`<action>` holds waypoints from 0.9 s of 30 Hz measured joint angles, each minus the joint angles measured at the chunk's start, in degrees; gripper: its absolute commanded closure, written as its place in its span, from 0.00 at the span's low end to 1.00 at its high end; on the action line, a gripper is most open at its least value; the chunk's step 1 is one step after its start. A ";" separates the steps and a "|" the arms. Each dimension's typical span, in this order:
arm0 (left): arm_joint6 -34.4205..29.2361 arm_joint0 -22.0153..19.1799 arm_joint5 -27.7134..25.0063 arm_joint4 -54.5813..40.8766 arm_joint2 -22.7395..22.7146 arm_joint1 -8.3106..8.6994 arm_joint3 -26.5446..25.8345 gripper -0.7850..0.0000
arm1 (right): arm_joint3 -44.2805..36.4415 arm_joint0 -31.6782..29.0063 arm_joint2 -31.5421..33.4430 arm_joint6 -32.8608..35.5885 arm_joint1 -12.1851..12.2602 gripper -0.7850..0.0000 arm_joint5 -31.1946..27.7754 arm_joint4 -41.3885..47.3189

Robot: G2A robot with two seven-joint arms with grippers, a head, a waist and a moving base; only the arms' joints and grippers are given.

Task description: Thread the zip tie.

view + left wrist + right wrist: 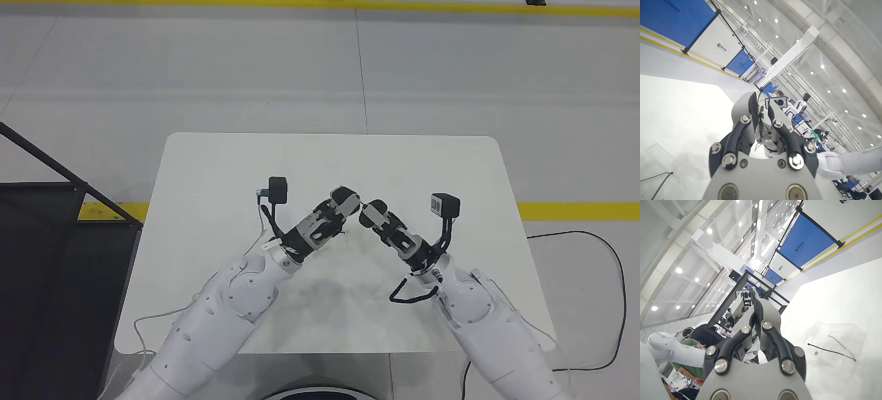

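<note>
Your clear tray [848, 332] sits flat on the counter [220, 180] with two spare ties in it, one [826, 350] lying just beside the other [840, 344]. From the left wrist the same tray [657, 157] shows a black tie [659, 176] across it.

Both hands meet over the middle of the counter, well in from every edge, and a broad stretch of white surface runs from them to the far edge and to both sides.

Your two forearms come in from the near edge and angle toward each other. The left hand [343, 200] and right hand [370, 212] are almost tip to tip.

The left hand [762, 97] is only narrowly open, with a slim gap between its pads. The zip tie [758, 102] rises through that gap close to one pad, and its head stands just past the tips. Nothing there looks pinched.

Your right hand [753, 302] has its fingers drawn tight together. I cannot tell whether the tie is caught between them.
</note>
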 measured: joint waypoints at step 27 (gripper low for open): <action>-2.29 0.53 -0.02 -0.12 -1.56 -1.28 0.28 1.00 | 0.13 -0.96 2.29 2.29 -1.52 1.00 0.11 -0.34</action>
